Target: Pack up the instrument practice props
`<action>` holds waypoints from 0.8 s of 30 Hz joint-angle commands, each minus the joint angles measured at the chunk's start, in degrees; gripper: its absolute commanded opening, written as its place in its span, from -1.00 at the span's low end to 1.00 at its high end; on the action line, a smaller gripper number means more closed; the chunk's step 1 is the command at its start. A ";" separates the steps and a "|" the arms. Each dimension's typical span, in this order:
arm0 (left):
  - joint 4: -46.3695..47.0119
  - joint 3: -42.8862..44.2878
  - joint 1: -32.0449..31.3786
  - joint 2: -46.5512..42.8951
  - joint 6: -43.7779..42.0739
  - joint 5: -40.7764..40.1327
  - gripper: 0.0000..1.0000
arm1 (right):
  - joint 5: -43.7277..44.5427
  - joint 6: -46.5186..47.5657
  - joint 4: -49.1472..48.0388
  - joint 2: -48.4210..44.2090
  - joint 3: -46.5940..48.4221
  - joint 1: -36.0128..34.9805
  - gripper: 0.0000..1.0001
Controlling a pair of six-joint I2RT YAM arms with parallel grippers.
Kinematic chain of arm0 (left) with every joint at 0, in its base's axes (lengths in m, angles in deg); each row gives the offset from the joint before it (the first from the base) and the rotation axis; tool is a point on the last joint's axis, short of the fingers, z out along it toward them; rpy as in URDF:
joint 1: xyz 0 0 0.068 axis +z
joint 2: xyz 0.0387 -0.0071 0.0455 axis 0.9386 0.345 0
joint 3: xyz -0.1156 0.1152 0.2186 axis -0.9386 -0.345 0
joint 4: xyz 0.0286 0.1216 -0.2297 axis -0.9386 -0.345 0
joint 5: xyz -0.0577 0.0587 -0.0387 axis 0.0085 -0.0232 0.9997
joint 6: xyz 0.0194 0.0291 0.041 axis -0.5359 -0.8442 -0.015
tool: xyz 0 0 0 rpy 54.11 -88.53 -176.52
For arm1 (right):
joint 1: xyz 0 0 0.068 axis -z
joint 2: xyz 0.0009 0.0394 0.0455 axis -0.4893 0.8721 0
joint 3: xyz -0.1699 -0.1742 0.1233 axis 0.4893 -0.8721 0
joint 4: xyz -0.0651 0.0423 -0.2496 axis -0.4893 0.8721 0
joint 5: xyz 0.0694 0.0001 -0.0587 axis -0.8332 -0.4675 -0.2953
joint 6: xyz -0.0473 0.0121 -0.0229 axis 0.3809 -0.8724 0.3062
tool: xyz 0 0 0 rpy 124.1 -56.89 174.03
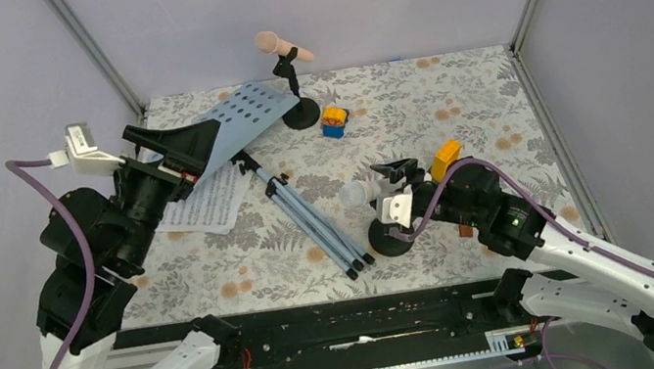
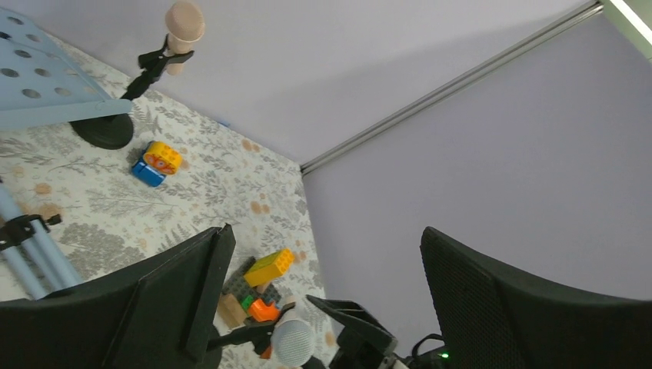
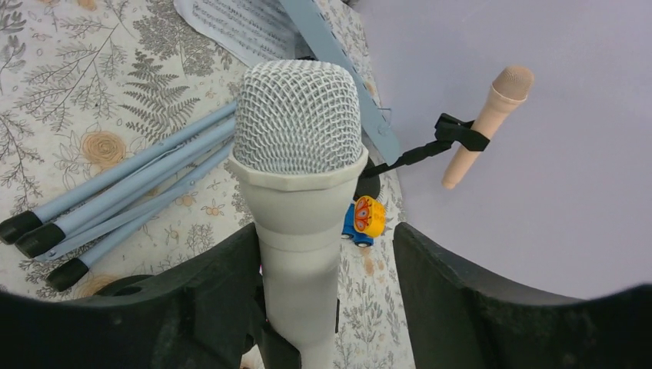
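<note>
1. Two microphones are in view. The pink microphone (image 1: pixel 284 49) is smooth with a rounded head. The white microphone (image 3: pixel 298 177) has a silvery wire-mesh head on a tapered matte body.
2. There are two black holders, each a thin stem on a flat round base. The far holder (image 1: pixel 300 111) stands at the back of the desk (image 1: pixel 448 96) with the pink microphone tilted in its clip. The near holder (image 1: pixel 389 239) stands at the front right and clips the white microphone.
3. One light-blue music rack (image 1: pixel 247 113) lies at the back left. It is a flat plate punched with round holes.
4. Its three slim tube legs (image 1: pixel 314 221), each with a black tip, are folded together and stretch toward the front edge.
5. White pages (image 1: pixel 207 203) printed with music lie flat beside the rack. Their number cannot be told.
6. A blue-and-yellow plastic block (image 1: pixel 334 121) sits just beside the far holder's base. A yellow block (image 1: pixel 445 159) lies near the right arm.
7. The desk is covered with a cloth printed with ferns and flowers.
8. The left jaws are spread wide above the rack and pages and hold nothing.
9. The right jaws stand partly apart on either side of the white microphone's body. One finger is close against it and a gap shows at the other, so there is no firm grip.
</note>
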 commanded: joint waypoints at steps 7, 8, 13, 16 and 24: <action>24.90 -36.37 -0.08 -14.40 -15.34 2.53 0.98 | 3.49 1.38 -4.70 2.01 -0.72 -0.28 0.15; 30.30 -42.54 -0.08 -16.01 -15.81 4.58 0.97 | 3.62 1.18 -4.85 2.36 -0.64 -0.30 0.07; 53.15 -63.72 -0.12 -17.56 -13.80 9.05 0.97 | 3.01 -0.40 -5.60 3.33 -0.41 -0.27 -0.11; 65.32 -71.59 -0.15 -13.84 -14.92 11.00 0.98 | 2.51 -0.64 -5.72 3.44 -0.57 -0.29 -0.23; 108.17 -82.64 -4.33 2.92 -26.19 23.57 0.97 | 3.10 -1.70 -5.41 3.60 -0.64 -0.24 -0.96</action>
